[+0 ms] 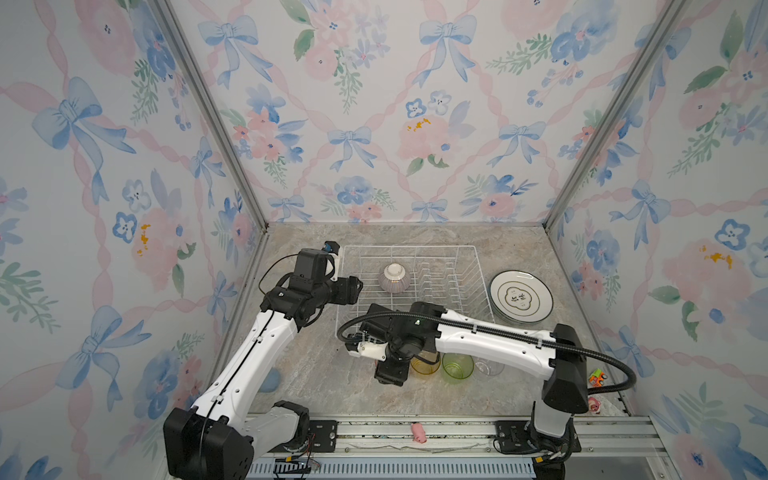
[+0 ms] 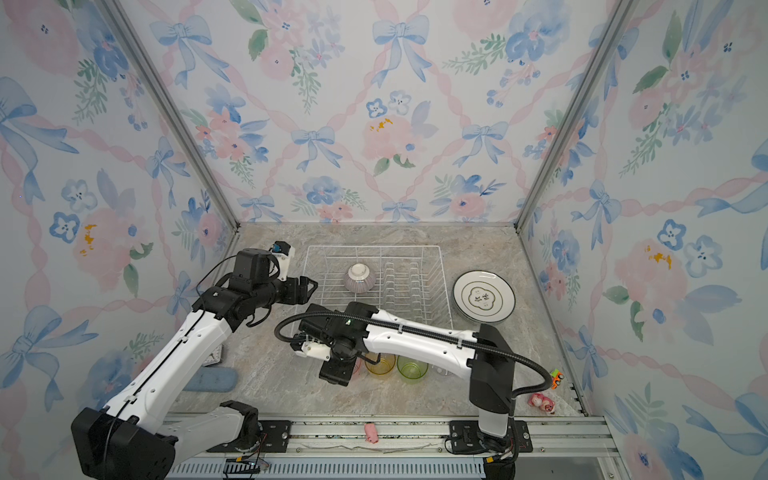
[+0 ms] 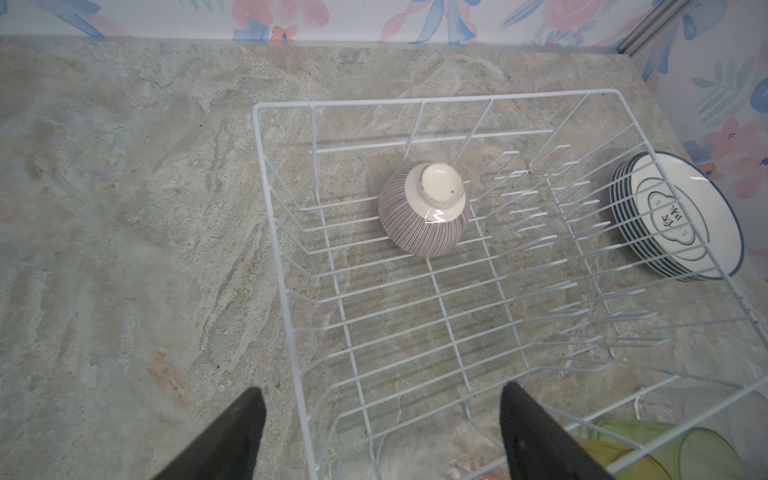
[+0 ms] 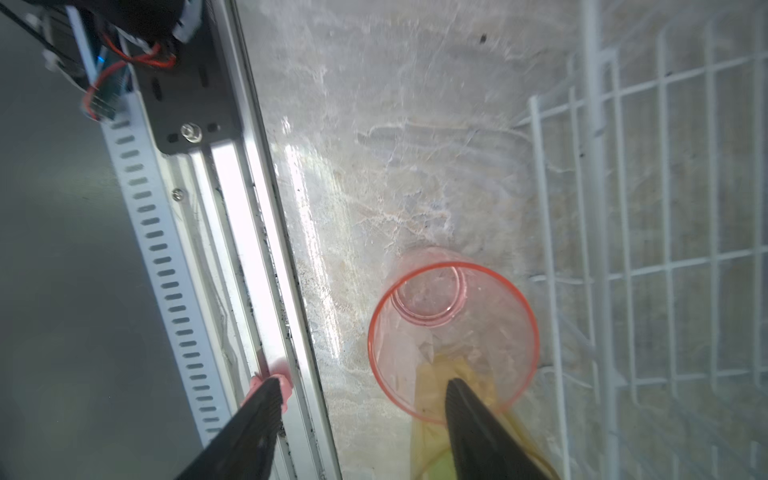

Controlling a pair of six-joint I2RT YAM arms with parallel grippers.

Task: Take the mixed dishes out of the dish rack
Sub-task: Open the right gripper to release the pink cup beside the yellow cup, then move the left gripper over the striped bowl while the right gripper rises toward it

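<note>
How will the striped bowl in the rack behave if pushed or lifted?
The striped bowl looks glazed, with a glare spot: probably slippery and breakable. It sits foot-up and tilted on the dish rack wires, so a push may rock or roll it.

The top plate (image 3: 675, 216) bears illegible dark characters.

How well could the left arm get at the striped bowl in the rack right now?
Probably yes. The left gripper hangs open by the rim of the dish rack, aimed at the upturned bowl, with only bare wire floor between them.
</note>
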